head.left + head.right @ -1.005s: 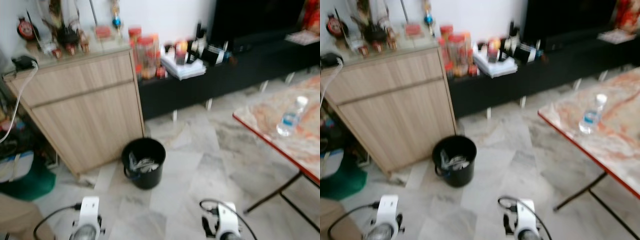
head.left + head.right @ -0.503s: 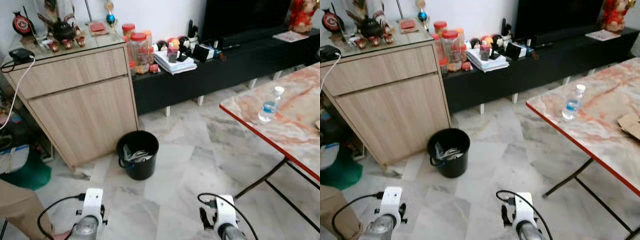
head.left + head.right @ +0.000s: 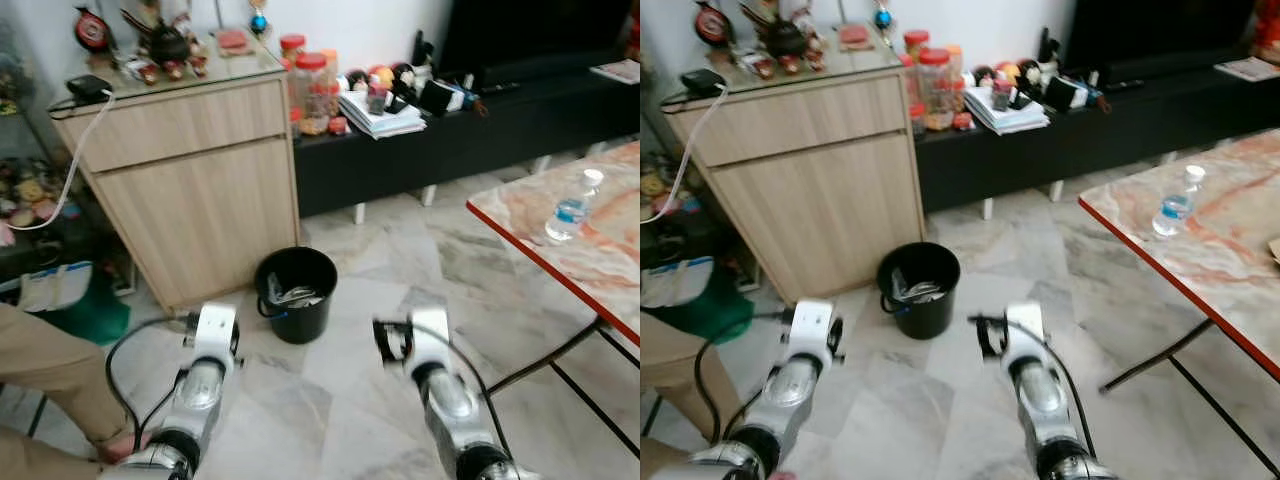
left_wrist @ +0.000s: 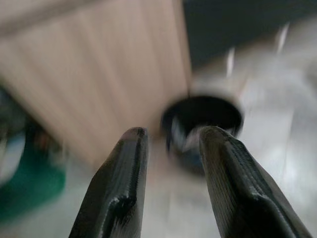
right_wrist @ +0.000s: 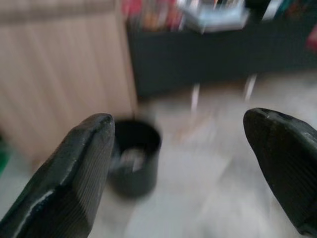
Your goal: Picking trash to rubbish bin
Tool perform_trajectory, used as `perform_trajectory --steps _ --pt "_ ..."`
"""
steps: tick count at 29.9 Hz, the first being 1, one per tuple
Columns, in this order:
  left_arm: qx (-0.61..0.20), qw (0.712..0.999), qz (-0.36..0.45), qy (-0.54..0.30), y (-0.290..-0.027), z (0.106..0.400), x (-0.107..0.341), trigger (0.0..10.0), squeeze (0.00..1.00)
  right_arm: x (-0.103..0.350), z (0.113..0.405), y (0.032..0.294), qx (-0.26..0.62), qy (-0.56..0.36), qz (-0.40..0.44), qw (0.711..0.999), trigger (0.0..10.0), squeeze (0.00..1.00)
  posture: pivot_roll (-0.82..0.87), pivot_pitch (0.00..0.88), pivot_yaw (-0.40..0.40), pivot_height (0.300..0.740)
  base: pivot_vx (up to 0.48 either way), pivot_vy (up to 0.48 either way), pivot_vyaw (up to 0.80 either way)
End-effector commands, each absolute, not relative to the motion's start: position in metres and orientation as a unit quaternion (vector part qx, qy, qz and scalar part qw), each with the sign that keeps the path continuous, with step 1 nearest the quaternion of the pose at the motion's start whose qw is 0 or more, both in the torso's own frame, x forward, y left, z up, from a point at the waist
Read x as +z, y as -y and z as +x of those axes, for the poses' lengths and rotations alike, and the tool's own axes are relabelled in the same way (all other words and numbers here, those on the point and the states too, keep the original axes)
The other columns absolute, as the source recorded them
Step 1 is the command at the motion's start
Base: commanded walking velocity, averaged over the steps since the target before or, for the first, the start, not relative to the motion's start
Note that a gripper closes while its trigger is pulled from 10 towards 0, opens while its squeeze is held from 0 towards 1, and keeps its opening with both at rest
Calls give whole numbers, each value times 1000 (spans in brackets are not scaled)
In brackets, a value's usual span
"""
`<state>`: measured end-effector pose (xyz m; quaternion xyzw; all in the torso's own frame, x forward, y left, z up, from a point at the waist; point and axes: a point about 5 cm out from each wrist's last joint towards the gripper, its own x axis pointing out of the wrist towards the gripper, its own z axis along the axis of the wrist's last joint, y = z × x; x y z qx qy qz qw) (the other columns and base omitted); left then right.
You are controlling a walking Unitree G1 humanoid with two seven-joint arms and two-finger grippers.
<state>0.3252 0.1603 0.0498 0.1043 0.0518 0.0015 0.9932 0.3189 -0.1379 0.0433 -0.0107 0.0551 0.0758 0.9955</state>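
Black bin [image 3: 296, 307] stands beside the cabinet [image 3: 195, 190], trash inside. Left gripper [image 4: 168, 148] slightly parted, right gripper [image 5: 188, 163] wide apart, both empty, aimed binward.

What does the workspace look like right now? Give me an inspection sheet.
Surface: marble floor with grey veining.
Job's things: black rubbish bin beside the wooden cabinet, trash inside; plastic bottle upright on the marble-top table.
Clutter: jars, papers and small items on the black TV bench.
Grippers: left gripper narrowly open, empty; right gripper wide open, empty.
Cables: white cable hanging off the cabinet.
Surroundings: a person's leg at the robot's left.
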Motion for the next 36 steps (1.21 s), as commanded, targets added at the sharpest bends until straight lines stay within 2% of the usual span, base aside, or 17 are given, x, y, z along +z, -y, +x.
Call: perform_trajectory --steps 1,3,10,24,34,36 --pt "4 994 111 -18 -161 331 62 10000 0 54 325 138 71 -26 -3 997 10000 0 -69 0 16 740 0 0 0" --pt "12 994 103 23 -161 340 81 10000 0 77 337 136 70 22 -1 997 10000 0 -62 0 14 740 0 0 0" --pt "17 991 94 92 -155 354 113 10000 0 106 351 131 71 79 7 994 10000 0 -53 0 12 740 0 0 0" --pt "17 992 95 84 -151 355 111 10000 0 96 345 128 69 69 16 995 10000 0 -48 0 10 740 0 0 -779" --pt "23 990 103 89 -152 359 118 10000 0 111 351 133 57 96 14 994 10000 0 -59 0 19 740 0 0 -800" --pt "26 990 105 95 -151 360 120 10000 0 114 352 134 57 102 12 993 10000 0 -60 0 18 740 0 -480 -800"
